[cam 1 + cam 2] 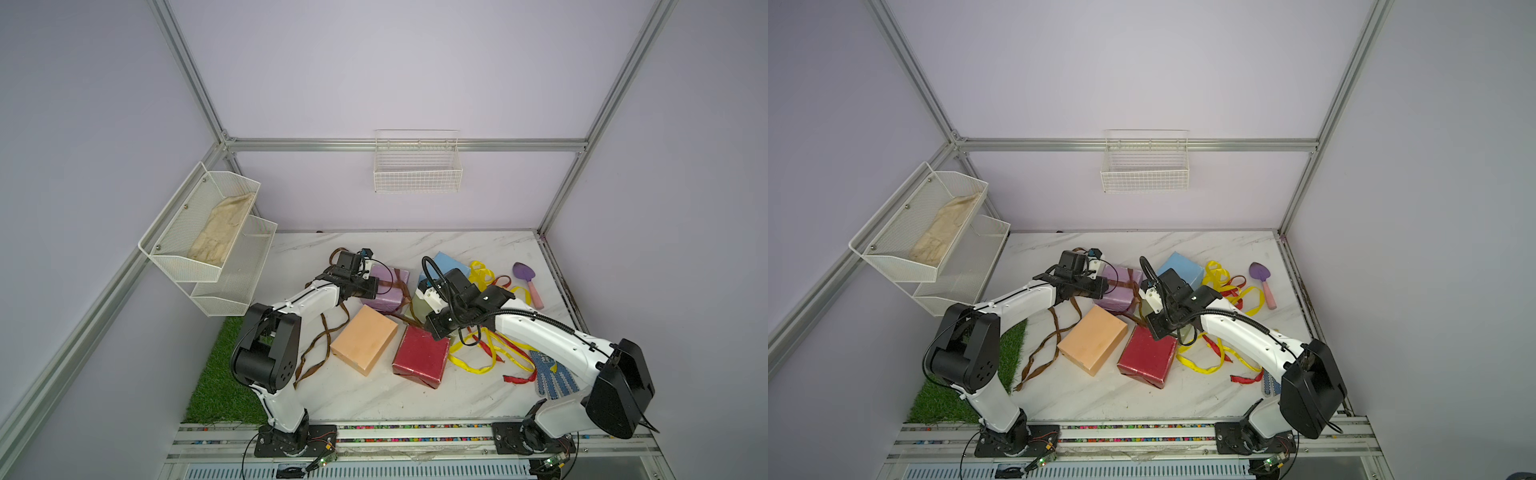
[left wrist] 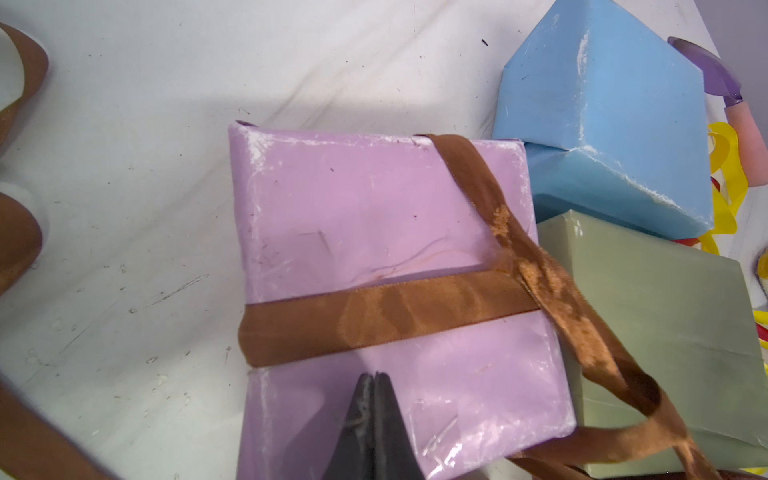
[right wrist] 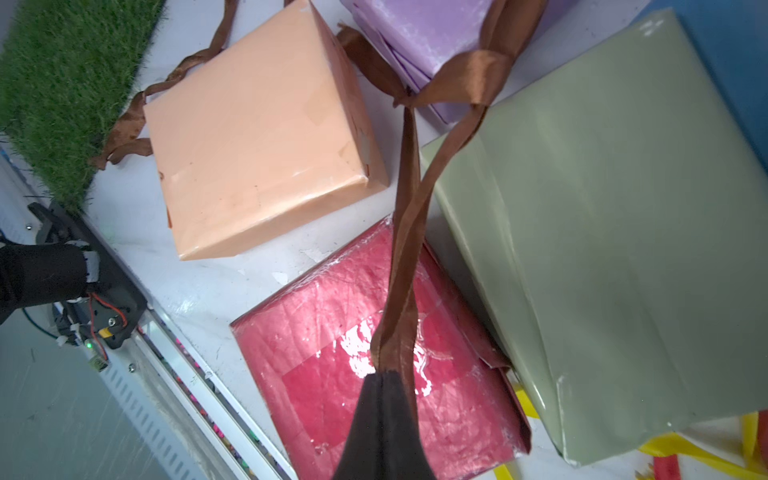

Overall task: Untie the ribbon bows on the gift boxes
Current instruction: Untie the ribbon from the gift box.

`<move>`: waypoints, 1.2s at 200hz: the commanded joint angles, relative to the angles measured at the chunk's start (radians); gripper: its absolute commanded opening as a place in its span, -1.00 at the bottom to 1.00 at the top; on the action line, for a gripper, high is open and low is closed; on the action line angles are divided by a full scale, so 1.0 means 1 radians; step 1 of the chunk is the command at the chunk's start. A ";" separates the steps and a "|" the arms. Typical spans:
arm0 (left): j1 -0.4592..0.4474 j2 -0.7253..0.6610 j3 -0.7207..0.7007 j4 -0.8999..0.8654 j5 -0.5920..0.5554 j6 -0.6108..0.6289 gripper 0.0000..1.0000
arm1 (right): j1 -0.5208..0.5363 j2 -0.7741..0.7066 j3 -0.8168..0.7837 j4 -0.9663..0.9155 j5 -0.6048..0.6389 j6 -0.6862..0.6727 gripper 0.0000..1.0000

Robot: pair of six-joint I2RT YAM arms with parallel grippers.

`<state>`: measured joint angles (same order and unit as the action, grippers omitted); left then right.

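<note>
On the marble tabletop [image 1: 374,399], I should steady the lilac box [image 2: 353,208] with my clenched, empty left gripper [image 2: 375,374] while my right gripper [image 3: 384,374], pinching the brown ribbon [image 3: 405,232], pulls smoothly.

Lilac box [image 2: 374,208] lies flat mid-table, wrapped crosswise by a shiny brown ribbon [image 2: 395,316] knotted near one edge. A doubled tail of it rises taut over the dark red box [image 1: 422,357] at its 5 o'clock. Peach box [image 1: 365,338] at 7 o'clock, olive green box [image 3: 602,249] just beside at 3 o'clock, tilted light blue box [image 1: 446,264] at 2 o'clock, all bare; loose brown ribbon [image 1: 320,345] trails at 8 o'clock, yellow ribbons [image 1: 473,365] and red ribbon [image 1: 519,378] tangled at 3 to 4 o'clock.
</note>
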<state>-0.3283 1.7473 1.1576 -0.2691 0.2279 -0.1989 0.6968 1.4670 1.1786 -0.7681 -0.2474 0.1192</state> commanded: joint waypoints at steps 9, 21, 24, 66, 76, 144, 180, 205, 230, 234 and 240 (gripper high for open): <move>0.011 0.041 0.016 -0.056 -0.036 -0.008 -0.95 | 0.005 0.027 0.036 -0.100 -0.129 -0.063 -1.00; 0.011 0.042 0.019 -0.056 -0.033 -0.008 -0.95 | 0.004 0.040 0.035 -0.115 -0.159 -0.077 -1.00; 0.012 0.042 0.018 -0.056 -0.034 -0.008 -0.95 | 0.007 0.041 0.034 -0.120 -0.164 -0.081 -1.00; 0.012 0.051 0.023 -0.056 -0.032 -0.008 -0.95 | 0.013 0.058 0.016 -0.143 -0.220 -0.096 -1.00; 0.012 0.053 0.024 -0.056 -0.031 -0.008 -0.95 | 0.016 0.063 0.018 -0.156 -0.235 -0.104 -0.89; 0.012 0.060 0.033 -0.055 -0.022 -0.008 -0.95 | 0.020 0.028 0.061 -0.104 -0.105 -0.040 -0.06; 0.012 0.058 0.034 -0.059 -0.022 -0.008 -0.95 | 0.020 0.080 0.129 -0.126 0.129 0.001 -0.06; 0.012 0.060 0.039 -0.059 -0.014 -0.008 -0.95 | 0.020 0.047 0.135 -0.098 0.239 0.006 -0.01; 0.011 0.061 0.040 -0.059 -0.013 -0.008 -0.95 | 0.020 0.009 0.150 -0.109 0.367 0.043 0.10; 0.012 0.060 0.040 -0.059 -0.011 -0.008 -0.95 | 0.019 0.005 0.148 -0.106 0.370 0.040 0.11; 0.012 0.061 0.040 -0.059 -0.010 -0.008 -0.95 | 0.019 0.000 0.144 -0.100 0.365 0.030 0.12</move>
<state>-0.3271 1.7653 1.1744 -0.2619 0.2317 -0.1993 0.7143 1.5181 1.3018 -0.8795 -0.0078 0.1314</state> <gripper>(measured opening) 0.047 0.551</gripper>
